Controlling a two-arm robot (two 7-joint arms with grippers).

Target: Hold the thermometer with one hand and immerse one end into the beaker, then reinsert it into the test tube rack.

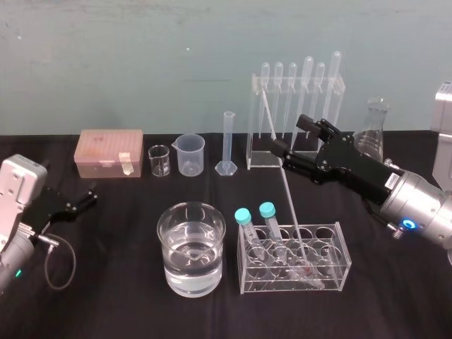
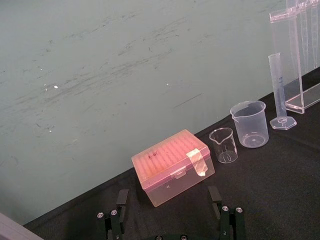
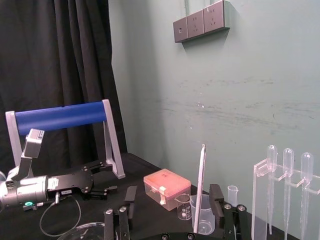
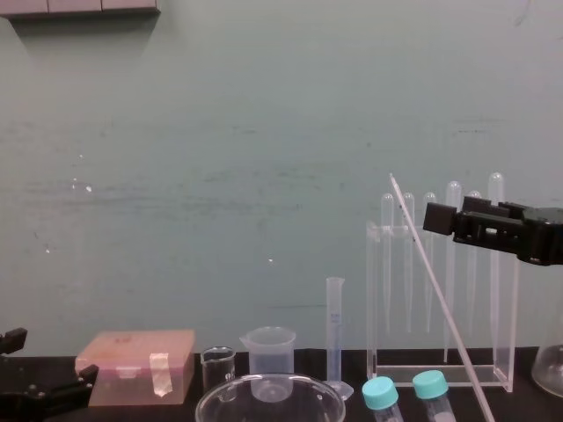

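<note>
thermometer (image 1: 289,205): foot down in a hole of the test tube rack (image 1: 332,272), the rod tilted up toward 11 o'clock, its top in front of the pipette stand (image 1: 252,120); in the chest view it slants across that stand (image 4: 435,290).
right gripper (image 1: 286,134): in the air at about 1 o'clock above the rack, reaching in from 3 o'clock at the rod's upper half.
right jaws: spread wide. the wrist view shows the rod (image 3: 200,190) standing between the fingers, close to one and well apart from the other; whether it touches the near one, cannot tell.
beaker (image 1: 159,233): at 9 o'clock of the rack, just beside it, part full of clear liquid, apart from the rod.
test tube rack: at the front of the black table (image 1: 395,296), two blue-capped tubes (image 1: 244,215) upright at its 9 o'clock end.
left gripper (image 1: 88,198): low over the table at the far 9 o'clock edge, well apart from the beaker.
left jaws: released, fingers wide apart in its wrist view (image 2: 170,220), gripping nothing.
behind, toward 12 o'clock: pink box (image 1: 109,152), tiny glass beaker (image 1: 159,161), plastic beaker (image 1: 191,154) and graduated cylinder (image 1: 227,141) in a row.
</note>
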